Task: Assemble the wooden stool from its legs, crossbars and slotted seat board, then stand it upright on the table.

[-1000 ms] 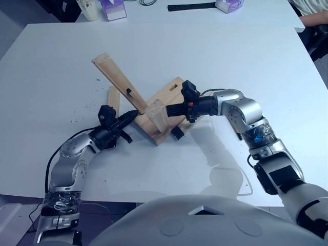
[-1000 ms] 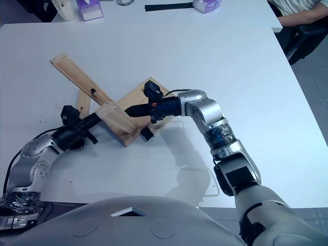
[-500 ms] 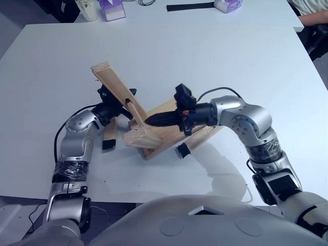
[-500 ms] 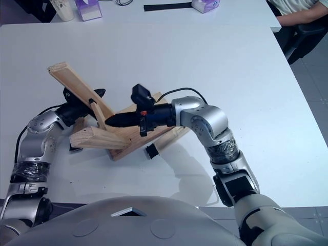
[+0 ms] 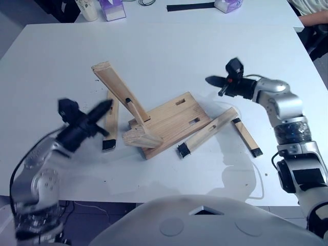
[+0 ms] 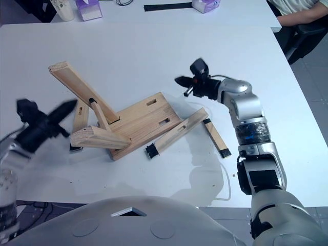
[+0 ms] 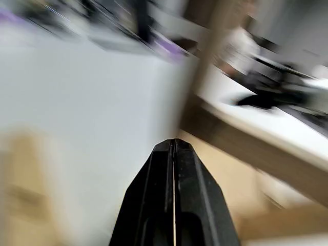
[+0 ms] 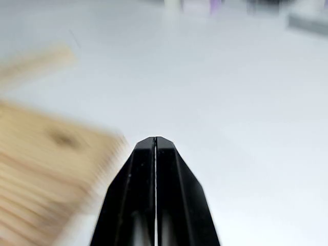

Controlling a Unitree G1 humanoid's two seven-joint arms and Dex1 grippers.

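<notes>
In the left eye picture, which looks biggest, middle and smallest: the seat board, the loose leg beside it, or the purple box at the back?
1. seat board
2. loose leg
3. purple box, though it sits far back and is cut off, so its real size is unsure.

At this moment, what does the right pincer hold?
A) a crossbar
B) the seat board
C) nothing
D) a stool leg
C: the right pincer is shut with nothing between its fingers, and it is well apart from the seat board.
</notes>
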